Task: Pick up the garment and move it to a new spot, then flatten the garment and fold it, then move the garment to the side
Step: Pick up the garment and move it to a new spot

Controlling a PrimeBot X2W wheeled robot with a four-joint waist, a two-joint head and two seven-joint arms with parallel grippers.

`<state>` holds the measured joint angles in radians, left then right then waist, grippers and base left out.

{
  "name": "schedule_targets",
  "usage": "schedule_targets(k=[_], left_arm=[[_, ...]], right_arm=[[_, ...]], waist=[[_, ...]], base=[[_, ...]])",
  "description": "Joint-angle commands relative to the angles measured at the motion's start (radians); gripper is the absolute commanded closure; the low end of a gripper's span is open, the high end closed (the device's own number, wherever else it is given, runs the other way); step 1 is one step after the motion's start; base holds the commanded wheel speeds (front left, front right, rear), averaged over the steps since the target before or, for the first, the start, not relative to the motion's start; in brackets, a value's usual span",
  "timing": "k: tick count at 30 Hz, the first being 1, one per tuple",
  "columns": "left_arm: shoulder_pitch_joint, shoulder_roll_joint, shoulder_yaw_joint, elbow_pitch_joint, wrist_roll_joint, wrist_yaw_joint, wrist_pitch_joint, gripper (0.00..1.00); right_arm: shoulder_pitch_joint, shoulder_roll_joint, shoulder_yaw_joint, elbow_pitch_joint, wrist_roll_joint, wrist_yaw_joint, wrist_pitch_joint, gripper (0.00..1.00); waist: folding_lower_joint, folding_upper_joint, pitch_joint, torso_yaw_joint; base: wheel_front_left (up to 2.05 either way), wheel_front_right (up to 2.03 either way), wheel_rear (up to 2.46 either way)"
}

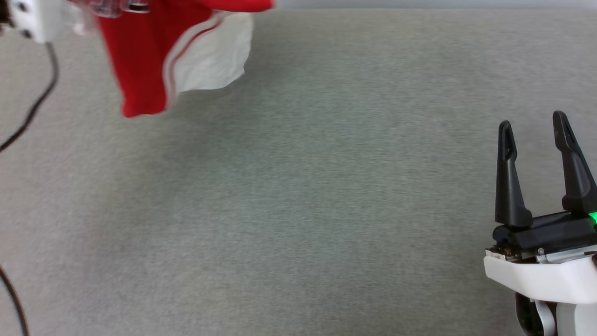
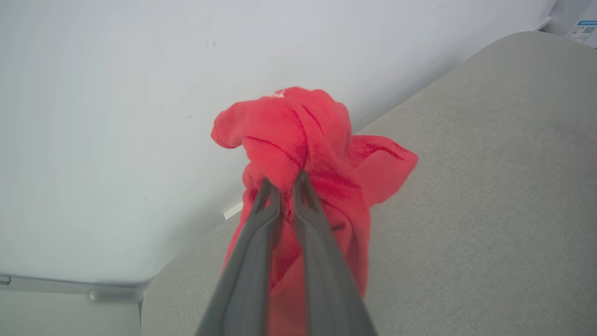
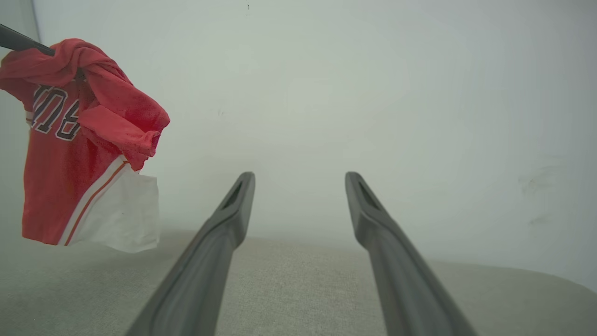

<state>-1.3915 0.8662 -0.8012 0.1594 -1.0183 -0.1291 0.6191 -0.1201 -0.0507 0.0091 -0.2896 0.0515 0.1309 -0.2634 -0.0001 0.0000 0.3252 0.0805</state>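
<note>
A: So, what is the left gripper (image 2: 285, 179) doing?
B: It's pinched tight on the bunched garment (image 2: 322, 140), which hangs above the grey surface (image 1: 298, 210) at the far left.
A: And the right gripper (image 1: 531, 119)?
B: Fingers spread wide, holding nothing, well apart from it.

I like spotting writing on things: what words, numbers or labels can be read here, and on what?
Black, white-edged characters on the hanging red garment: creased and partly folded under, not readable.
Small printed label at the far corner, left wrist view: too small to read.
No other text.
</note>
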Motion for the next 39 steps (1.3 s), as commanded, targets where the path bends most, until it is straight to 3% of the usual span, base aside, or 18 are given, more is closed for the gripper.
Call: schedule_targets(k=[1,12,21,29,35,36,37,39], left_arm=[[-0.025,-0.015,-0.019,-0.026,0.0,0.0,-0.004,1.0],[0.026,-0.135,-0.222,-0.172,0.014,0.0,-0.071,1.0],[0.236,-0.287,-0.439,-0.08,0.027,0.0,-0.148,1.0],[0.458,-0.406,-0.479,-0.02,0.068,0.0,-0.128,1.0],[0.528,-0.437,-0.479,0.0,0.109,0.0,-0.135,1.0],[0.521,-0.44,-0.479,0.01,0.11,0.0,-0.162,0.74],[0.512,-0.445,-0.478,0.018,0.113,0.0,-0.193,0.0],[0.494,-0.453,-0.468,0.029,0.114,0.0,-0.259,0.0]], right_arm=[[0.011,0.001,0.0,0.004,0.007,0.0,-0.002,0.0],[0.024,0.001,-0.017,0.019,0.037,0.0,-0.002,0.0],[0.021,0.001,-0.025,0.038,0.035,0.0,-0.002,0.0],[0.02,0.001,-0.028,0.055,0.031,0.0,-0.002,0.0],[0.024,0.001,-0.037,0.063,0.029,0.0,-0.002,0.0],[0.028,0.001,-0.038,0.067,0.029,0.0,-0.002,0.0],[0.033,0.001,-0.039,0.071,0.029,0.0,-0.002,0.0],[0.042,0.001,-0.038,0.078,0.027,0.0,-0.002,0.0]], waist=[[0.0001,0.0,-0.017,-0.046],[0.0001,0.0,-0.015,-0.17],[0.0001,0.0,0.005,-0.195],[0.0001,0.0,0.023,-0.198],[0.0001,0.0,0.018,-0.185],[0.0001,0.0,0.012,-0.18],[0.0001,0.0,0.003,-0.176],[0.0001,0.0,-0.017,-0.168]], base=[[0.0,0.0,0.0],[0.0,0.0,0.0],[0.0,0.0,0.0],[0.0,0.0,0.0],[0.0,0.0,0.0],[0.0,0.0,0.0],[0.0,0.0,0.0],[0.0,0.0,0.0]])
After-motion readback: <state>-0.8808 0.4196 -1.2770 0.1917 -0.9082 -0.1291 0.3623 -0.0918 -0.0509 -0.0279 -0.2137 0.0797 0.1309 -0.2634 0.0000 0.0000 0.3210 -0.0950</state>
